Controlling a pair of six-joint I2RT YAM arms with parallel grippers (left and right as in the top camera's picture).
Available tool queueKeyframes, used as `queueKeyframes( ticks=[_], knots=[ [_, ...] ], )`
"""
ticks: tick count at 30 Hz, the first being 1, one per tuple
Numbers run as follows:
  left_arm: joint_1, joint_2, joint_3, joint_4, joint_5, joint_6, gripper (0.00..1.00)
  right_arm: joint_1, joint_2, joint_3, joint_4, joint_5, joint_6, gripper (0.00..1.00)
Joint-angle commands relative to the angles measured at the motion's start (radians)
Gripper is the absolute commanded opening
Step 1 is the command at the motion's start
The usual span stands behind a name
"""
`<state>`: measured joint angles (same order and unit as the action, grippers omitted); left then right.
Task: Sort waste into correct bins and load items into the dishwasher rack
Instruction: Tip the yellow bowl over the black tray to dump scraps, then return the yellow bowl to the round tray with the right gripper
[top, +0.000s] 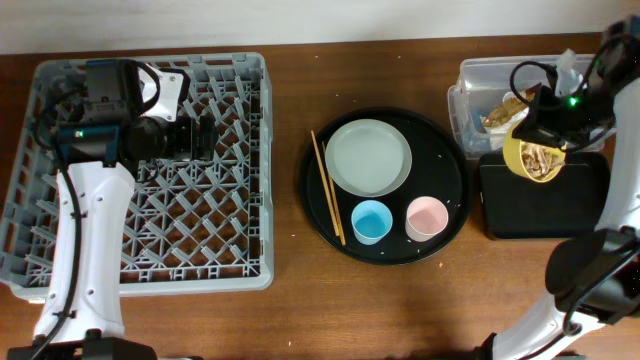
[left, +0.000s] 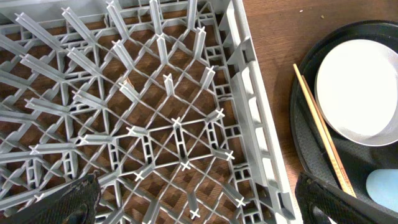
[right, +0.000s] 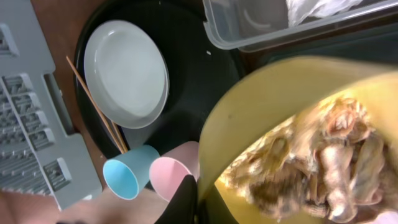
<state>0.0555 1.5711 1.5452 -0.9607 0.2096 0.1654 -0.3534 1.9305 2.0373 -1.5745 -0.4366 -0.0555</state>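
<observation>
The small yellow bowl (top: 537, 160), mouth up and heaped with beige-brown crumbly scraps (right: 323, 155), is pinched at its rim by the right gripper (right: 198, 198). Just under that gripper meet the shallow black rectangular tray (top: 545, 215) and the clear plastic tub (top: 480, 80). Well to its left the thin wooden chopsticks (top: 327, 185) lie far-to-near beside the pale grey-green round plate (top: 368, 157) — while the left gripper (left: 199, 205) hangs spread wide over the large grey pegged rack (top: 240, 270).
</observation>
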Motion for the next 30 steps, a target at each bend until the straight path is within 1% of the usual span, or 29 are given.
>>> queueKeyframes(
  ticks=[1, 2, 3, 7, 10, 12, 15, 18, 21, 23, 26, 27, 30],
  knots=[
    [-0.001, 0.005, 0.019, 0.0, 0.004, 0.016, 0.99, -0.065, -0.005, -0.133, 0.085, -0.169, -0.11, 0.04],
    [-0.001, 0.005, 0.019, 0.0, 0.004, 0.016, 0.99, -0.084, -0.005, -0.158, 0.097, -0.203, -0.132, 0.04],
    [-0.001, 0.005, 0.019, 0.0, 0.004, 0.016, 0.99, -0.149, -0.005, -0.22, 0.143, -0.277, -0.185, 0.04],
    [-0.001, 0.005, 0.019, 0.0, 0.004, 0.016, 0.99, -0.272, -0.004, -0.304, 0.183, -0.442, -0.35, 0.04],
    [-0.001, 0.005, 0.019, 0.0, 0.004, 0.016, 0.99, -0.35, -0.004, -0.374, 0.229, -0.528, -0.421, 0.04],
    [-0.001, 0.005, 0.019, 0.0, 0.004, 0.016, 0.99, -0.392, -0.003, -0.43, 0.287, -0.597, -0.435, 0.04],
    [-0.001, 0.005, 0.019, 0.0, 0.004, 0.016, 0.99, -0.441, -0.003, -0.523, 0.337, -0.706, -0.541, 0.04],
    [-0.001, 0.005, 0.019, 0.0, 0.004, 0.016, 0.99, -0.488, -0.003, -0.653, 0.481, -0.833, -0.547, 0.04],
    [-0.001, 0.005, 0.019, 0.0, 0.004, 0.016, 0.99, -0.53, -0.003, -0.742, 0.556, -0.953, -0.547, 0.04],
    [-0.001, 0.005, 0.019, 0.0, 0.004, 0.016, 0.99, -0.54, -0.003, -0.746, 0.552, -0.984, -0.547, 0.04],
    [-0.001, 0.005, 0.019, 0.0, 0.004, 0.016, 0.99, -0.55, -0.003, -0.747, 0.504, -1.115, -0.546, 0.04],
    [-0.001, 0.005, 0.019, 0.0, 0.004, 0.016, 0.99, -0.557, -0.003, -0.747, 0.504, -1.115, -0.5, 0.04],
    [-0.001, 0.005, 0.019, 0.0, 0.004, 0.016, 0.99, -0.583, -0.003, -0.748, 0.455, -1.111, -0.451, 0.04]
  ],
)
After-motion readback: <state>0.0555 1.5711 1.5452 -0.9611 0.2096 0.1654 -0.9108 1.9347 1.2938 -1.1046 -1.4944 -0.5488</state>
